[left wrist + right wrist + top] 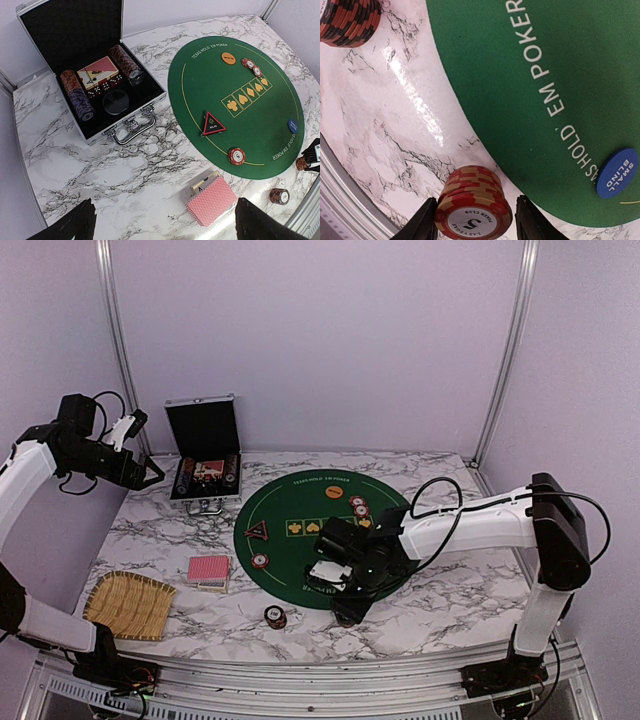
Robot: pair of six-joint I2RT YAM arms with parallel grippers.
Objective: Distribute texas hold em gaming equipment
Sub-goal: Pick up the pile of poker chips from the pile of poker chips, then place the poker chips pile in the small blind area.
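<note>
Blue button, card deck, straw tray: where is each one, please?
Blue button (617,172), right wrist view, on its printed face.
Card deck (212,200), left wrist view, on its red top back.
Straw tray (130,605), top view, on its bare woven middle.

L arm (28,468) & R arm (470,528): white tube links w/ chunky blk joint housings; R elbow (560,538) is the biggest blk block. Thin blk cables loop off both, e.g. R cable (440,479), L cable (108,393). Blk bases, L base (115,672) & R base (505,675), bolted to alu rail at bench near edge. Fingers (425,225) matte blk, tapered.
</note>
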